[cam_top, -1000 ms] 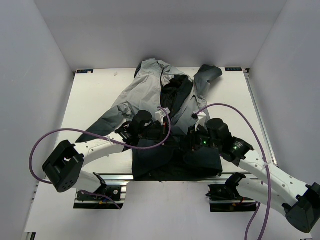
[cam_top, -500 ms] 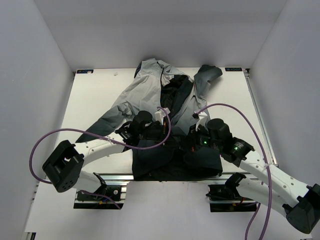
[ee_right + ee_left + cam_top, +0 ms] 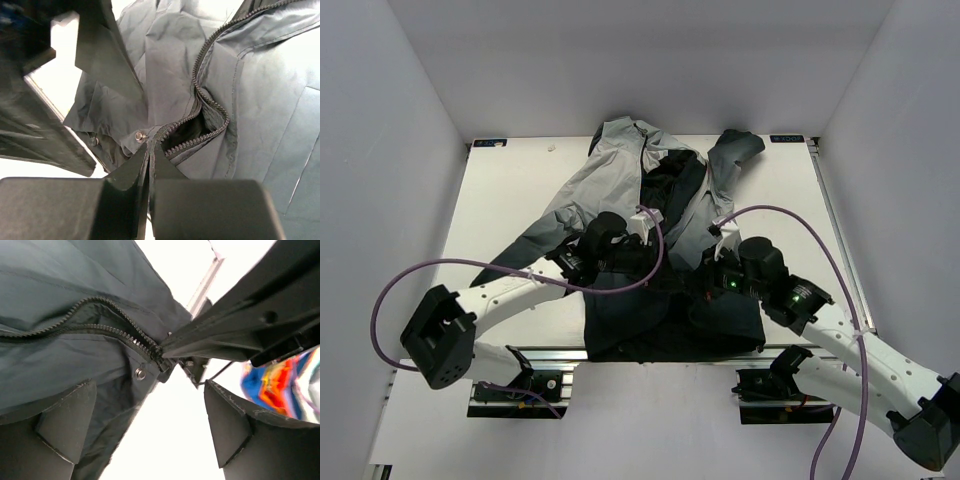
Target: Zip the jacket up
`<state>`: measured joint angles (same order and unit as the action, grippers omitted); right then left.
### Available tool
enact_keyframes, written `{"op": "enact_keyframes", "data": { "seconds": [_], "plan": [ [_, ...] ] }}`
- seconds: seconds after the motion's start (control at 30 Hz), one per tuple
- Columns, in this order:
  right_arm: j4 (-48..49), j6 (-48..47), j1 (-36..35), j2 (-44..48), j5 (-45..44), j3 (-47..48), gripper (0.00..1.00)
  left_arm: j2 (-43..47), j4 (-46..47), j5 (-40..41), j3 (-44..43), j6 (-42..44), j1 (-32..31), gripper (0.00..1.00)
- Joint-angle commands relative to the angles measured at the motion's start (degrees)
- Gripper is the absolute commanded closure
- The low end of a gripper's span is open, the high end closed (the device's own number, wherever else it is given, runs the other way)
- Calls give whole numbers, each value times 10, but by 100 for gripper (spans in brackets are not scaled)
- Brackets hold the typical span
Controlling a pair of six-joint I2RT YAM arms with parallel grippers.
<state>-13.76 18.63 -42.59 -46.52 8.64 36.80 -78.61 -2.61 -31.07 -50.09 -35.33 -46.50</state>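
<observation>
- Top view: the jacket (image 3: 620, 190) lies spread on the table (image 3: 510, 180), hood toward the far edge, dark hem at the near edge, front open. The left gripper (image 3: 652, 265) and the right gripper (image 3: 703, 288) are both held up over the dark lower front, near each other. We cannot read either claw's state from here.
- Left wrist: the left gripper (image 3: 150, 427) is spread wide, with nothing between its fingers (image 3: 60, 425). The right gripper (image 3: 167, 351) comes in from the right, tips pressed together at the bottom end of the zipper (image 3: 95, 325), just beside a snap stud (image 3: 140, 373).
- Right wrist: the right gripper (image 3: 150, 146) is pinched closed on the jacket hem at the zipper base. The two rows of teeth meet there and gape above. We cannot pick out the slider pull.
- Handling, our judgement: the fabric is thin, soft, light and likely slick, so it will bunch and drag rather than resist. We would hold the hem taut at the zipper base, take the slider with the free claw and pull straight toward the hood.
</observation>
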Motion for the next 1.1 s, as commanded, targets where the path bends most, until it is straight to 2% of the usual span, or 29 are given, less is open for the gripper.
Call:
{"op": "enact_keyframes", "data": {
  "seconds": [0.0,0.13,0.23,0.37,0.47,0.6,0.67,0.77,0.87,1.07],
  "plan": [
    [1,-4,2,-8,-16,43,100,57,-92,57,-43,92,-2,2],
    [-1,5,1,-22,-11,64,100,114,-121,96,-52,178,-10,2],
    [-5,21,2,-35,-6,87,100,130,-131,163,-54,266,-51,2],
    [-23,28,2,-61,-7,135,100,124,-122,252,-48,346,-105,2],
    [-40,34,4,-78,0,154,100,98,-125,284,-62,386,-127,2],
    [-47,50,6,-88,-6,170,100,95,-108,344,-58,410,-150,13],
    [-40,57,8,-94,-1,171,100,102,-84,372,-47,406,-155,27],
    [-27,66,8,-98,26,171,100,114,-42,428,-23,398,-170,38],
    [-28,69,8,-103,27,178,100,111,-15,451,-8,413,-185,44],
    [-29,87,8,-113,6,188,100,81,-29,463,-24,433,-210,46]
  ]
}}
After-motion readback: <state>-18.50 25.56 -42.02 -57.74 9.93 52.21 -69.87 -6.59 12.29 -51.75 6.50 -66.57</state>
